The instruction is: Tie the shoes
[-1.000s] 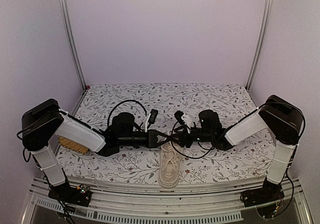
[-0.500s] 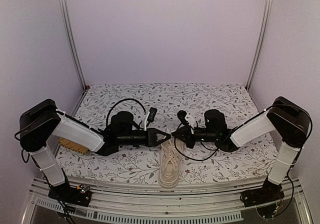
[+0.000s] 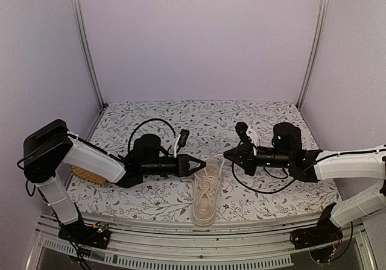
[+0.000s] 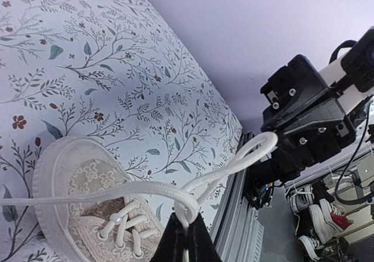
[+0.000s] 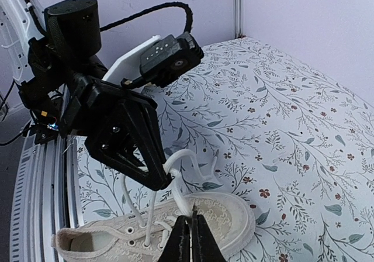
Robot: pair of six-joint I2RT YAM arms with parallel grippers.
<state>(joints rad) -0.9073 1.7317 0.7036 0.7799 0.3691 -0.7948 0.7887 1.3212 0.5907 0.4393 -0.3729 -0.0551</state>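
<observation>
Enclosure: pale lilac walls, aluminium uprights in the far corners. Table covered by a floral cloth [image 3: 151,116].

Right arm [image 3: 350,164]: largest change. A second ago it was folded, elbow high at the right edge, wrist reaching in over the shoe. Now it lies low and stretched out, and its wrist has drawn back to the right.

Left arm [image 3: 90,161]: posture about as before, forearm low and pointing right.

Sneaker [image 3: 205,200]: cream, on the cloth at the middle of the near edge, heel toward the bases, toe toward the far wall. Position unchanged.

Yellow woven mat [image 3: 84,175]: partly hidden under the left arm, not moved.

Left gripper [image 3: 202,164]: just above the far end of the sneaker. Fingers together, pinching the laces [image 4: 87,195]. One strand runs back to the eyelets and a loop stands up beyond the tips. Same grip as a second ago.

Right gripper [image 3: 228,154]: a second ago tip to tip with the left one, jaws part-way apart. Now clear of it to the right, jaws pressed together on a lace strand rising from the shoe, as the right wrist view shows.
</observation>
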